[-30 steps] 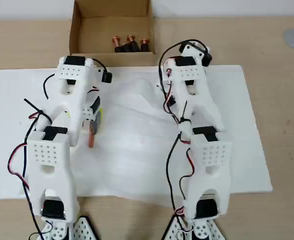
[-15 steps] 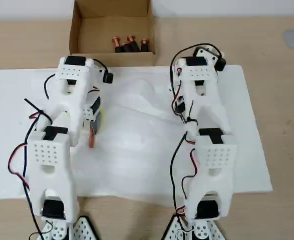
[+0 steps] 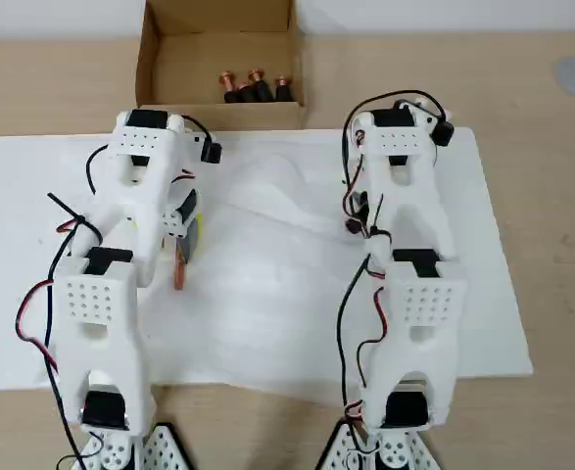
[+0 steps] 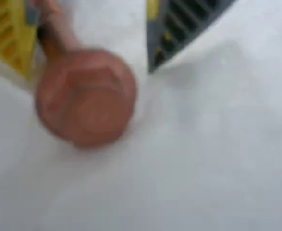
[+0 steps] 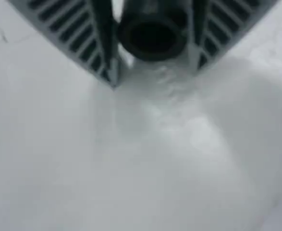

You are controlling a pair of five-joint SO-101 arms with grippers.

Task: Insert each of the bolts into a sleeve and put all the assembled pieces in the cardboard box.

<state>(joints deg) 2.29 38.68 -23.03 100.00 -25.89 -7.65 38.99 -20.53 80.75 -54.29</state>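
A copper bolt (image 4: 85,96) with a hex head lies on the white cloth (image 3: 267,294) between the fingers of my left gripper (image 4: 88,72). Its shaft rests against the yellow finger (image 4: 6,38), and the dark finger (image 4: 179,29) stands well apart from it, so the gripper is open. From above, the bolt (image 3: 179,269) pokes out below the left gripper (image 3: 186,235). My right gripper (image 5: 155,72) is shut on a black sleeve (image 5: 153,36), bore facing the camera, low over the cloth. The right arm (image 3: 397,157) covers it from above.
The cardboard box (image 3: 160,59) stands at the back, beyond the cloth, with four assembled copper-and-black pieces (image 3: 255,86) along its near wall. Loose red and black cables hang beside both arms. A wrinkle (image 3: 287,181) rises in the cloth between the arms.
The right arm has swung to the right, away from the box corner. The left arm and the bolt have stayed still.
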